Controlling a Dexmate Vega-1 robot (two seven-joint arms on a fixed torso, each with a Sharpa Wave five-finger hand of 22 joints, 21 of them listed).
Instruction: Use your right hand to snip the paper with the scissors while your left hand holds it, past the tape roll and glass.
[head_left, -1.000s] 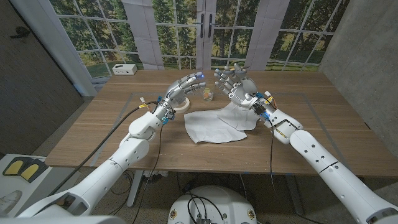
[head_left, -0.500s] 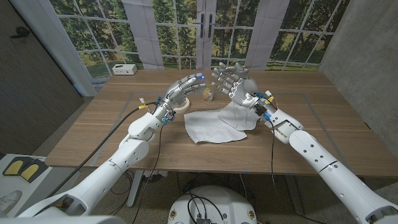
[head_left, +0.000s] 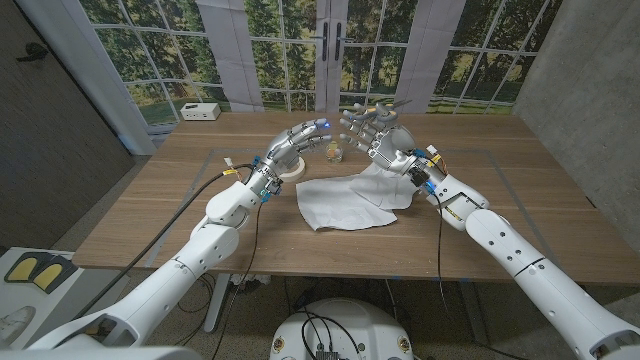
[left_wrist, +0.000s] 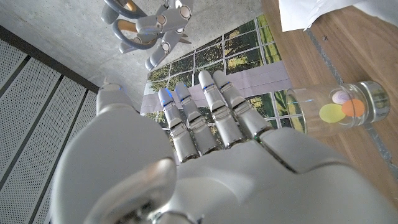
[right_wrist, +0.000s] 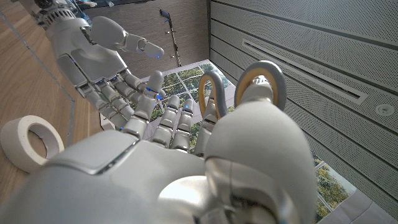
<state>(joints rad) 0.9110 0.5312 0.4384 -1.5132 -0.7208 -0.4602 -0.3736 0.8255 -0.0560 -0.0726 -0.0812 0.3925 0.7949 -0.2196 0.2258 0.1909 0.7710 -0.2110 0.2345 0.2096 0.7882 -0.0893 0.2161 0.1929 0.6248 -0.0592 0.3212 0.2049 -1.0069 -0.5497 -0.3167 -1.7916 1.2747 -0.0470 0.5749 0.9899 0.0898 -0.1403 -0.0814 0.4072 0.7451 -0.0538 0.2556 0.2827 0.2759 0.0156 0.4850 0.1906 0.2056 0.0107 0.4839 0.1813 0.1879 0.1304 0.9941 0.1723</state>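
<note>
right hand (head_left: 375, 135) with scissors (head_left: 392, 106) tilted, held at the same height.

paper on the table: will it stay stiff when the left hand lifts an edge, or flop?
Probably floppy: the paper already lies rumpled, one side humped up under the right hand. It looks thin and light, so it may slide on the smooth table if pushed. A one-edge hold by the left hand would likely let the rest sag.
</note>
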